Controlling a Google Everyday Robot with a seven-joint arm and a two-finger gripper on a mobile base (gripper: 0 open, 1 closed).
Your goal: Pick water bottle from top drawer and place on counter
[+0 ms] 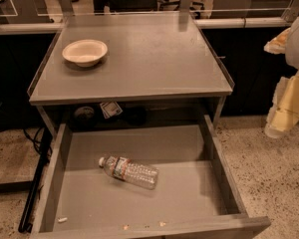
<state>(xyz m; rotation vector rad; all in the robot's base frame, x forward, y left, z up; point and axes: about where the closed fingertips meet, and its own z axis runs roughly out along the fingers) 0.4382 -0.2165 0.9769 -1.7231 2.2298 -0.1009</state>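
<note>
The water bottle [129, 171] lies on its side on the floor of the open top drawer [189, 193], left of the middle, with its white cap pointing to the back left. The counter [149, 63] is the grey tabletop above the drawer. My gripper [281, 108] hangs at the right edge of the view, over the floor to the right of the counter and drawer. It is well apart from the bottle and holds nothing that I can see.
A white bowl [84, 52] stands on the back left of the counter. A long pale ledge with metal posts [239, 22] runs behind it. Small crumbs [63, 219] lie near the drawer's front. Dark cables [32, 193] hang at the left of the drawer.
</note>
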